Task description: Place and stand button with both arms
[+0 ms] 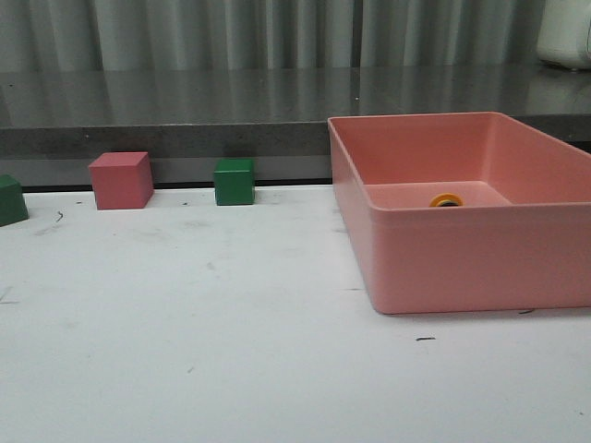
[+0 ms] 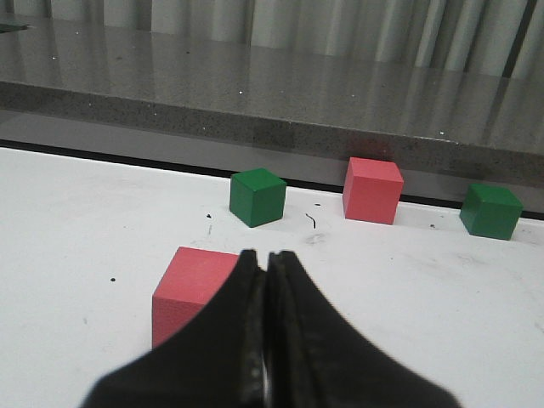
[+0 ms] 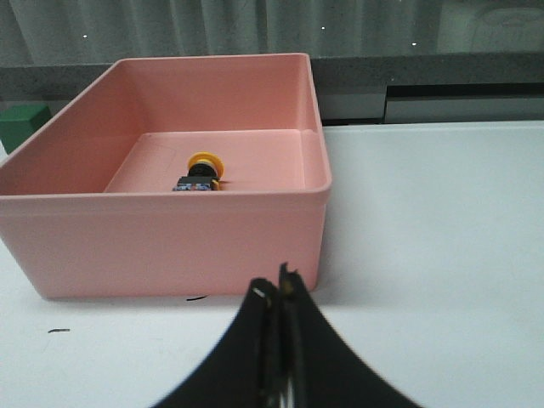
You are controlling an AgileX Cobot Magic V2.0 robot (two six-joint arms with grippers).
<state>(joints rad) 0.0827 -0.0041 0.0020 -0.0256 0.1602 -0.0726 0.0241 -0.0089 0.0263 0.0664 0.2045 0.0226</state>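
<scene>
Over on the left, the left end effector [image 2: 269, 259] hangs with its black fingers pressed together on nothing, just above a pink cube [image 2: 191, 293] on the white table [image 1: 231, 351]; green cubes [image 1: 234, 181] sit further back. Right of them stands the salmon-pink plastic bin [image 1: 462, 268], where the yellow-capped push-button [image 3: 200, 172] lies on its side. The right end effector [image 3: 274, 293] is together too, outside the bin's near wall. I'd worry the tall walls crowd any reach, and the domed cap may roll or slip

Matte black fingers [image 2: 246, 340] taper to blunt tips on the left gripper [image 2: 269, 259]. The right gripper [image 3: 276, 285] shows the same black, curved fingers [image 3: 255, 340].
</scene>
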